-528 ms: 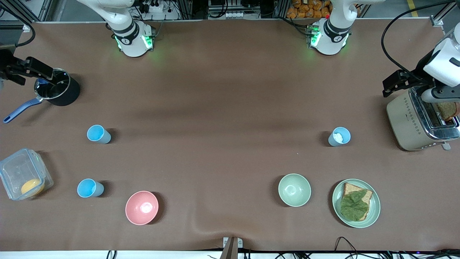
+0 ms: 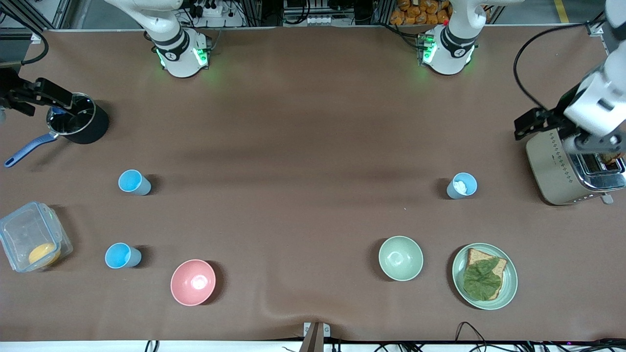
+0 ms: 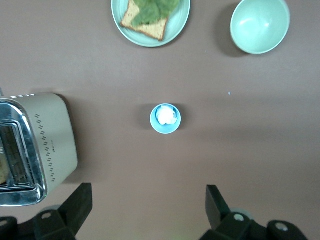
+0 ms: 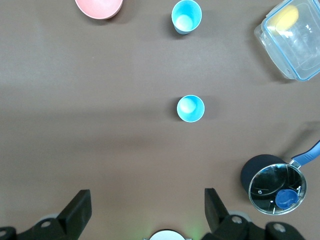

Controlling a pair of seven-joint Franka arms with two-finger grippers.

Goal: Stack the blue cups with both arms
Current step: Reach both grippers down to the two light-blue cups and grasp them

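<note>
The brown desk (image 2: 313, 146) is seen with the toaster (image 2: 562, 168) at the edge by the left arm's end, and the left gripper (image 3: 145, 212) is held in the air over the desk just beside that toaster, its two fingers spread wide and nothing between them; the right gripper (image 4: 145, 212) is held high near the edge at the right arm's end, beside the black saucepan (image 2: 78, 124), likewise wide open and empty; a clear lidded box (image 2: 32, 243) with something yellow inside is set at that same edge, nearer the front camera; a green plate (image 2: 508, 286) bearing bread and a leaf is placed near the front edge toward the left arm's end, with the pale green bowl (image 2: 400, 257) beside it; the pink bowl (image 2: 192, 282) is near the front edge toward the right arm's end; three blue cups are stood upright and well apart, none stacked: one cup (image 2: 461, 185) with something white inside is between the toaster and the desk's middle, a second cup (image 2: 133, 182) is toward the right arm's end, and a third cup (image 2: 121, 255) is nearer the front edge, between the box and the pink bowl.
</note>
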